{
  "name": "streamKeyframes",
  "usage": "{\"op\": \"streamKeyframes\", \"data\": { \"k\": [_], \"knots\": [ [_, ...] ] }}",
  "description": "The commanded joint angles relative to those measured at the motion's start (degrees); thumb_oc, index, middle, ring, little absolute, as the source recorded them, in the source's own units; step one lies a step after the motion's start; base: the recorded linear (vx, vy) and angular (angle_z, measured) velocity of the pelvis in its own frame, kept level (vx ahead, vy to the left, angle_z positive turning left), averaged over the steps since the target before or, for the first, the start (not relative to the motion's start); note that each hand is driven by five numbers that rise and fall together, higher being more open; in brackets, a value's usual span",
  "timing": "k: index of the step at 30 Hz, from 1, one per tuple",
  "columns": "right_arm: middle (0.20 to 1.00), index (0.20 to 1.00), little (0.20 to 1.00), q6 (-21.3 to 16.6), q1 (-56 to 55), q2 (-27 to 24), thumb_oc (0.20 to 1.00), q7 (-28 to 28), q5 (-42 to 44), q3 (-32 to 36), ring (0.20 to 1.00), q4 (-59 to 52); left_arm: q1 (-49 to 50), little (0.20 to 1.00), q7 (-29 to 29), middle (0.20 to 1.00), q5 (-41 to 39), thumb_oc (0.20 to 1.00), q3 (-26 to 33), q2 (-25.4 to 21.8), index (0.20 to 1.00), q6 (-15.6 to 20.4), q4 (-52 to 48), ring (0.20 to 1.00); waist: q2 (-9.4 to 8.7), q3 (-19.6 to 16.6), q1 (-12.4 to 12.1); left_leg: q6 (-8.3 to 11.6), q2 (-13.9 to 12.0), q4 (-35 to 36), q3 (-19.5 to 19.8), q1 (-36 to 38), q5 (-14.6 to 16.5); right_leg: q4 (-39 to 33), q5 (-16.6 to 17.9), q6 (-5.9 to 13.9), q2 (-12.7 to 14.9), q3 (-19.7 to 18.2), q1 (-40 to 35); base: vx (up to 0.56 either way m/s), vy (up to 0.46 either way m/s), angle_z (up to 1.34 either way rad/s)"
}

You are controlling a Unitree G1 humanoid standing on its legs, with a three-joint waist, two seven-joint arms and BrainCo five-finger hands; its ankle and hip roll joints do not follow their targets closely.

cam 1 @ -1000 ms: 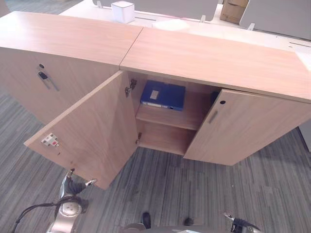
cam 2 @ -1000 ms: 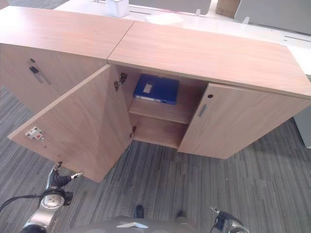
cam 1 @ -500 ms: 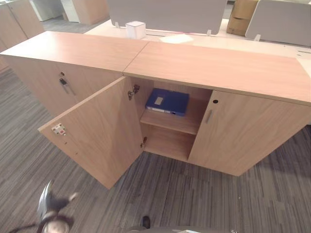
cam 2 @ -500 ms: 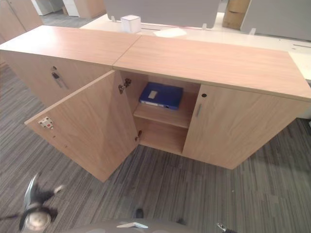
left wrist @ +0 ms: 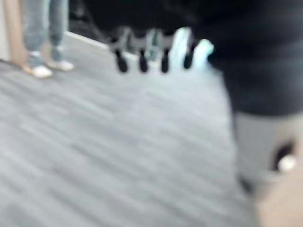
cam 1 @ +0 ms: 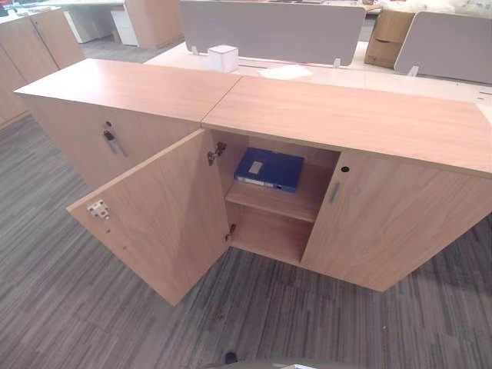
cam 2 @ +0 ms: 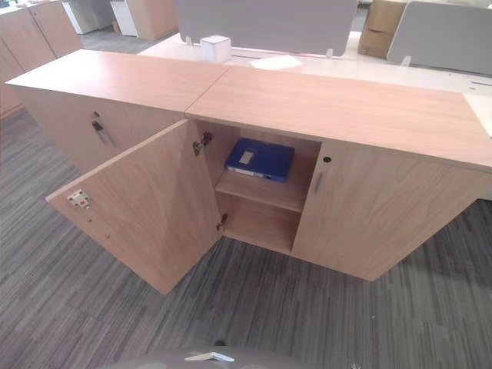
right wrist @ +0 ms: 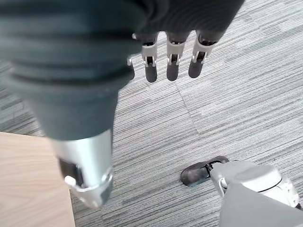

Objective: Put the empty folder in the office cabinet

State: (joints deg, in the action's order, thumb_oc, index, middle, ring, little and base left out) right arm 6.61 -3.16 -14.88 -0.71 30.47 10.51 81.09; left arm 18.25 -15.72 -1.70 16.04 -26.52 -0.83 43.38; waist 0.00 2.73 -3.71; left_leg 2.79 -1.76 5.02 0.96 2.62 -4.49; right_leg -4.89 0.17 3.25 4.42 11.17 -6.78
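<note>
The blue folder (cam 1: 268, 169) lies flat on the upper shelf (cam 1: 275, 201) of the office cabinet (cam 1: 338, 127), well away from both hands' fingers and touched by neither. Its place on the shelf matches a second ago; what has changed is the view, which has lifted and drawn back, so the left arm that showed low by the open left door (cam 1: 157, 219) has dropped out of the head views. The left hand (left wrist: 156, 47) now hangs over the grey carpet (cam 1: 54, 292) with its fingers straight and nothing in them, a person's legs (left wrist: 45, 33) standing beyond their tips. The right hand (right wrist: 173, 56) hangs likewise, fingers relaxed and empty above the carpet. I judge the placing done; only the open door might remain to shut, while the right door (cam 1: 392, 227) stands closed.
</note>
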Motion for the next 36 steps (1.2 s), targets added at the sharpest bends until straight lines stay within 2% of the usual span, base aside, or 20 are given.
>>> {"op": "streamKeyframes", "data": {
  "k": [1,2,5,9,10,11,16,19,22,30,36],
  "knots": [
    [1.000,1.000,1.000,-0.5,5.0,-0.5,1.000,-0.3,0.7,0.8,1.000,2.5,-2.0,1.000,-2.4,1.000,5.7,1.000,2.4,-4.6,1.000,1.8,-3.9,1.000,-0.33,0.6,1.0,0.14,-1.2,0.0,-1.1,2.7,7.6,1.5,-1.5,3.79,2.4,-1.5,1.7,-0.01,0.004,-0.06],
    [1.000,1.000,1.000,-0.7,4.7,-0.1,1.000,-0.3,-0.2,0.1,1.000,2.3,-2.7,1.000,-2.2,1.000,8.9,1.000,-0.2,-4.2,1.000,3.2,-2.2,1.000,-0.54,0.7,1.3,0.16,-1.2,0.0,-1.2,2.7,7.7,1.5,-1.4,3.83,2.4,-1.6,1.8,-0.01,0.003,-0.15],
    [1.000,1.000,1.000,-0.3,4.6,0.2,1.000,-0.6,1.2,0.6,1.000,3.2,-5.4,1.000,-4.5,1.000,5.7,1.000,-2.2,-1.5,1.000,4.3,6.1,1.000,-1.06,0.7,1.6,0.10,-1.3,0.0,-1.3,2.6,7.8,1.4,-1.1,3.82,2.4,-2.0,2.1,-0.02,0.002,-0.18],
    [1.000,1.000,1.000,-0.9,4.1,0.1,1.000,0.5,2.4,0.7,1.000,3.3,-9.1,1.000,-5.9,1.000,3.0,1.000,-4.8,-1.1,1.000,4.8,12.5,1.000,-1.41,0.6,2.5,0.13,-1.3,0.0,-2.1,2.9,8.0,1.2,-1.0,3.91,2.3,-2.5,2.1,0.01,0.007,-0.11],
    [1.000,1.000,1.000,-0.6,3.7,-0.9,1.000,0.0,3.9,1.8,1.000,3.0,-10.5,1.000,-4.7,1.000,-0.8,1.000,-1.4,-4.9,1.000,4.7,16.9,1.000,-1.18,0.5,2.8,0.24,-1.5,0.0,-2.6,3.3,8.2,1.2,-1.1,3.93,2.2,-2.9,1.9,0.02,0.036,-0.05],
    [1.000,1.000,1.000,-1.3,3.2,-1.4,1.000,0.5,3.2,1.3,1.000,3.0,-11.8,1.000,-4.2,1.000,0.2,1.000,-2.0,-8.7,1.000,4.4,15.3,1.000,-1.14,0.2,3.5,0.31,-1.4,0.0,-3.0,3.3,8.1,1.1,-0.8,4.11,2.3,-3.1,2.1,0.02,0.033,-0.07],
    [1.000,1.000,1.000,-1.1,1.8,-1.0,1.000,0.3,1.1,0.5,1.000,3.6,-12.4,1.000,-3.9,1.000,3.2,1.000,-2.6,-11.7,1.000,3.9,12.1,1.000,-1.02,-0.2,4.7,0.39,-1.6,0.0,-3.9,3.8,8.5,1.1,-0.6,4.37,2.4,-4.0,2.1,0.01,0.017,-0.07],
    [1.000,1.000,1.000,-0.9,1.7,-1.2,1.000,0.0,0.5,0.3,1.000,4.2,-12.6,1.000,-3.8,1.000,3.2,1.000,-2.3,-12.3,1.000,4.1,14.3,1.000,-1.12,-0.5,5.0,0.38,-1.6,0.0,-4.3,3.9,8.6,1.1,-0.5,4.36,2.3,-4.3,2.3,0.00,-0.001,-0.19],
    [1.000,1.000,1.000,-0.8,1.3,-1.5,1.000,-0.5,-0.2,-0.2,1.000,4.4,-12.0,1.000,-3.4,1.000,3.9,1.000,-0.4,-15.7,1.000,3.4,17.9,1.000,-1.11,-0.8,5.4,0.40,-1.8,0.0,-4.8,4.1,8.6,0.9,-0.3,4.41,2.1,-4.7,2.4,0.00,-0.009,-0.19],
    [1.000,1.000,1.000,-0.8,1.1,-1.6,1.000,-0.9,0.9,-0.5,1.000,4.7,-10.4,1.000,-2.6,1.000,5.4,1.000,2.5,-21.2,1.000,2.6,20.0,1.000,-0.92,-1.1,5.4,0.61,-1.9,0.0,-5.1,4.1,8.5,0.7,-0.3,4.49,2.0,-4.9,2.2,0.00,-0.002,-0.03],
    [1.000,1.000,1.000,-0.5,0.4,-1.7,1.000,-1.4,0.8,-0.3,1.000,5.2,-10.2,1.000,-2.8,1.000,7.2,1.000,3.7,-23.2,1.000,2.2,15.0,1.000,-1.16,-0.9,5.4,0.83,-2.0,0.0,-5.0,3.8,8.4,0.4,0.0,4.69,2.0,-4.7,2.4,0.01,0.004,0.02]
  ]
}}
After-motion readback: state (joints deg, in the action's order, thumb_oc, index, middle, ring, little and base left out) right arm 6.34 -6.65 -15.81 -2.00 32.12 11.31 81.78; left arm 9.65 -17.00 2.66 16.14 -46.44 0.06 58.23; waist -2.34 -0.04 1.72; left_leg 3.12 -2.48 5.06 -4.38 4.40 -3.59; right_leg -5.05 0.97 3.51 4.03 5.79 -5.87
